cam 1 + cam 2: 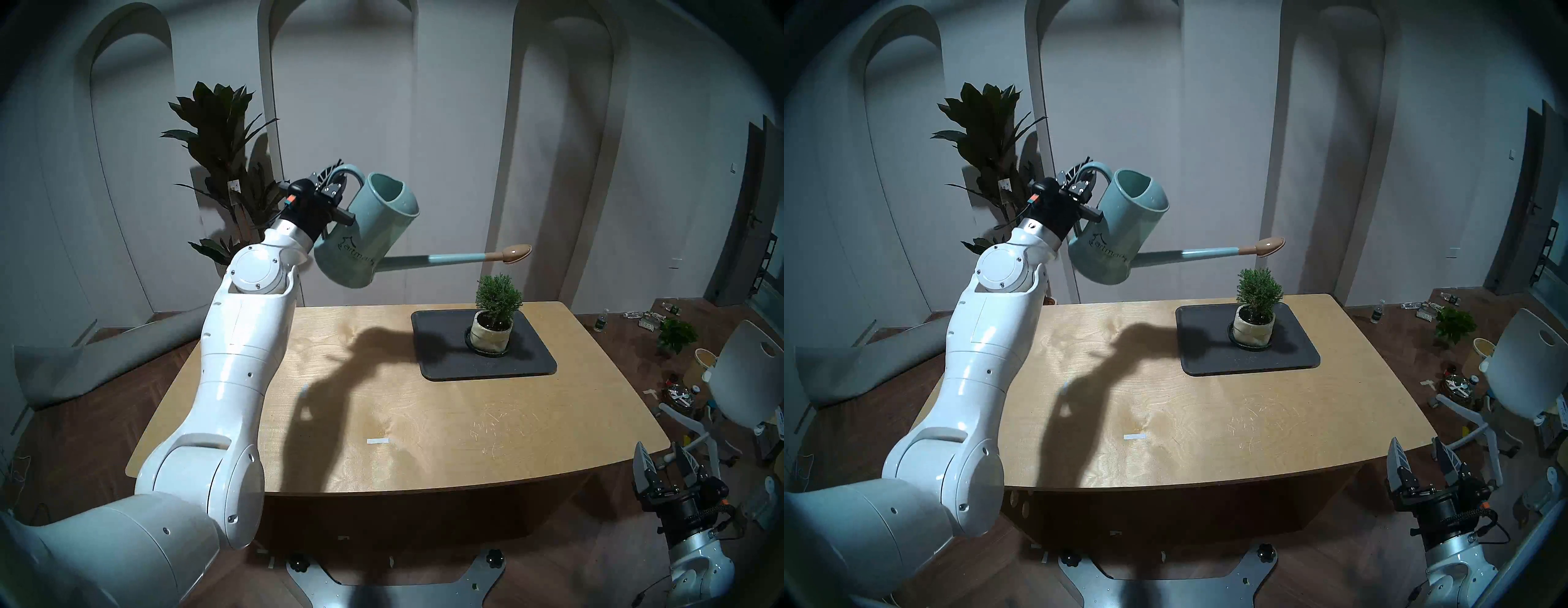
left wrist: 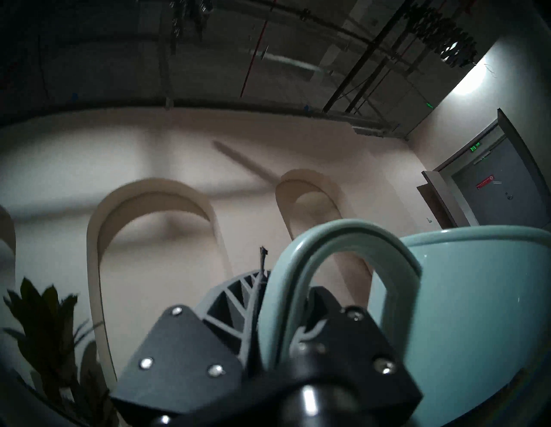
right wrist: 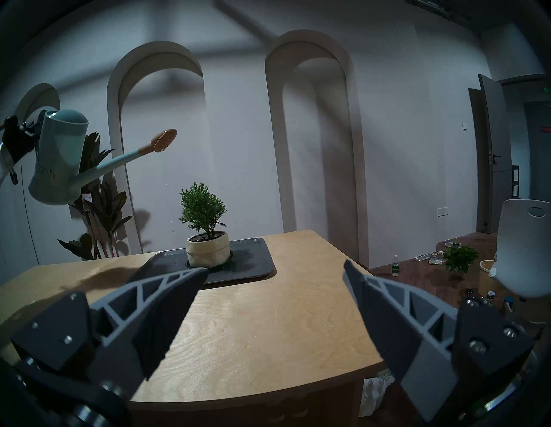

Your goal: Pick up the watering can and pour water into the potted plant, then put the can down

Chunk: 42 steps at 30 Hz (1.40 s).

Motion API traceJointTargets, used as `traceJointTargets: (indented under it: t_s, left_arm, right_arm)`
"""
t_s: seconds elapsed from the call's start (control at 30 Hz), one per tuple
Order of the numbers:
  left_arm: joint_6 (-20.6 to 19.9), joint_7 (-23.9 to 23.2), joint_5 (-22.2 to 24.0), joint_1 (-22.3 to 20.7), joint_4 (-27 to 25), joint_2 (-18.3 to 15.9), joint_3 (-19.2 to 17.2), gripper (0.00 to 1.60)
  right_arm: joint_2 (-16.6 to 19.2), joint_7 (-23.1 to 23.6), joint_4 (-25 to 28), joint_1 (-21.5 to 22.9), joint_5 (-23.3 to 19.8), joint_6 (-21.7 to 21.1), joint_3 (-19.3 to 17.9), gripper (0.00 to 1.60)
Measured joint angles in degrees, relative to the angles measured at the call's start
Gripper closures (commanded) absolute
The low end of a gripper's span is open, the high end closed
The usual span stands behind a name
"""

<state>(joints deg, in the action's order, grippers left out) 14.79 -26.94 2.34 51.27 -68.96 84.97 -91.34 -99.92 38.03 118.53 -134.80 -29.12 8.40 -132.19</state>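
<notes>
- The tall pale teal cylindrical watering can (image 1: 365, 225) with a dark "artmark" logo hangs in the air above the far left part of the pale wooden table (image 1: 424, 424), its open mouth up.
- The left gripper (image 1: 335, 180) is clamped on the can's loop handle (image 2: 343, 256), on the side away from the spout.
- From the can's base, the long thin spout (image 1: 432, 261) reaches away from that gripper, its tan rose tip (image 1: 515, 254) just above the potted plant.
- The small bushy green conifer in a cream wrinkled pot (image 1: 492, 322) stands on a dark saucer on a dark rectangular tray (image 1: 530, 361), well apart from the left gripper.
- The right gripper (image 3: 274, 268) has its jaws spread wide and empty, off the table's near right corner.
- A tall dark broad-leaved plant (image 1: 220, 140) stands behind the left gripper.
</notes>
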Motion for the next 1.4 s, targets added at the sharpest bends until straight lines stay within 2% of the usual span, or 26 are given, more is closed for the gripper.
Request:
traceJointTargets:
  t_s: [0.2,0.3,0.37,0.43,0.5,0.6,0.63,1.03,1.2,1.4]
  left_arm:
    - [-7.7,-0.9,3.4,1.4,-0.8,0.2,-3.1,1.60]
    - [-10.0,-1.2,4.4,1.7,-1.2,0.2,-4.1,1.60]
    - [-13.8,-1.6,6.3,2.2,-2.0,0.2,-5.9,1.60]
    - [-15.2,-1.8,6.9,2.4,-2.3,0.2,-6.6,1.60]
    - [-19.1,-2.3,8.8,3.1,-3.4,0.1,-8.6,1.60]
    - [-22.0,-2.7,10.3,3.9,-4.4,-0.1,-10.3,1.60]
    - [-24.4,-3.1,11.6,4.6,-5.3,-0.3,-11.7,1.60]
    - [-38.8,-7.0,21.2,12.7,-11.6,-1.1,-22.5,1.60]
    - [-41.8,-8.9,24.7,15.2,-13.7,-0.3,-25.9,1.60]
    - [-41.2,-11.1,28.6,17.8,-17.2,2.3,-30.1,1.60]
  right_arm:
    - [0.0,0.0,-0.1,0.1,0.1,0.0,0.0,0.00]
    - [-0.1,0.1,-0.1,0.1,0.1,0.0,0.0,0.00]
    - [-0.1,0.1,-0.1,0.2,0.1,0.0,-0.1,0.00]
    - [-0.1,0.1,-0.1,0.2,0.1,0.0,-0.1,0.00]
    - [-0.1,0.1,-0.2,0.2,0.1,0.0,-0.1,0.00]
    - [-0.1,0.2,-0.2,0.3,0.1,0.0,-0.1,0.00]
    - [-0.1,0.2,-0.2,0.3,0.2,0.0,-0.1,0.00]
    - [-0.2,0.5,-0.1,0.4,0.2,0.0,-0.3,0.00]
    - [-0.3,0.7,0.0,0.4,0.3,0.0,-0.3,0.00]
    - [-0.5,0.9,0.0,0.4,0.3,0.0,-0.4,0.00]
